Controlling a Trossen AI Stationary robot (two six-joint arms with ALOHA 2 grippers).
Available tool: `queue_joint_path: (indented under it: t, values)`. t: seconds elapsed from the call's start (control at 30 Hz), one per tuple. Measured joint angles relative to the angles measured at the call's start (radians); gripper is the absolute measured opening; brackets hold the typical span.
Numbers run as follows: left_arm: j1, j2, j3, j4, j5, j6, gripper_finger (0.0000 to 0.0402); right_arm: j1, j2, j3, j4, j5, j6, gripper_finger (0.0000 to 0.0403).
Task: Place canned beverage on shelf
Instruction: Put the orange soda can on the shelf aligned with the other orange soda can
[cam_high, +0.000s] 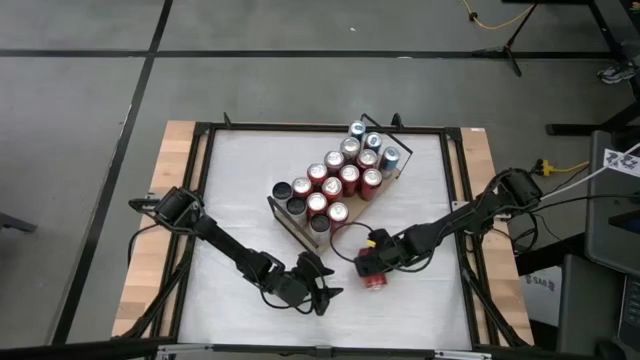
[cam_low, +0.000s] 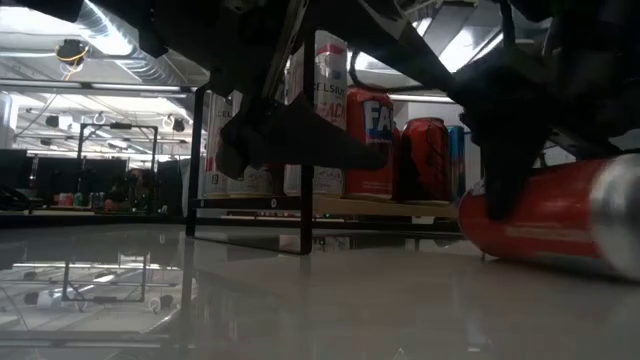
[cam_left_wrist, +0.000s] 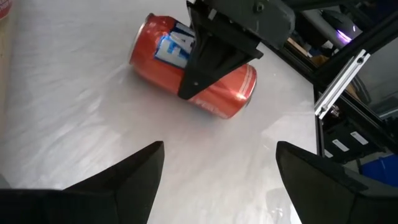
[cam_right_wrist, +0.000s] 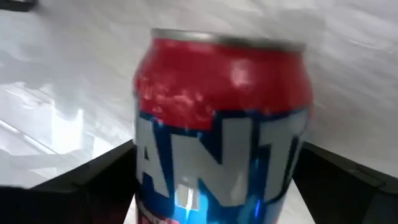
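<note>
A red canned beverage with a blue logo lies on its side on the white tabletop, near the front right; it also shows in the left wrist view and the low view. My right gripper hangs open over it, one dark finger on each side of the can. My left gripper waits open to the can's left, low over the table, holding nothing. The light-wood shelf stands slanted mid-table with several upright cans on it. My right gripper straddles the middle of the lying can from above, its fingers pointing steeply down and set across the can's length. Whether a finger touches the can, I cannot tell. The can rests on its side on the tabletop.
My right gripper's black cable loops between the lying can and the rows of cans. The table's black frame runs along the right. Bare white tabletop lies to the left and in front of the shelf.
</note>
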Motion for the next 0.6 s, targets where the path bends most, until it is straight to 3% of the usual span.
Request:
queue_joint_path:
  t: [0.33, 0.6]
  values:
    - [0.0, 0.0, 0.0, 0.0, 0.0, 0.0, 0.0305, 0.0, 0.0, 0.001, -0.021, -0.017, -0.102, 0.0369]
    - [0.0, 0.0, 0.0, 0.0, 0.0, 0.024, 0.0305, 0.001, 0.0, 0.0, -0.017, 0.07, -0.202, 0.0286]
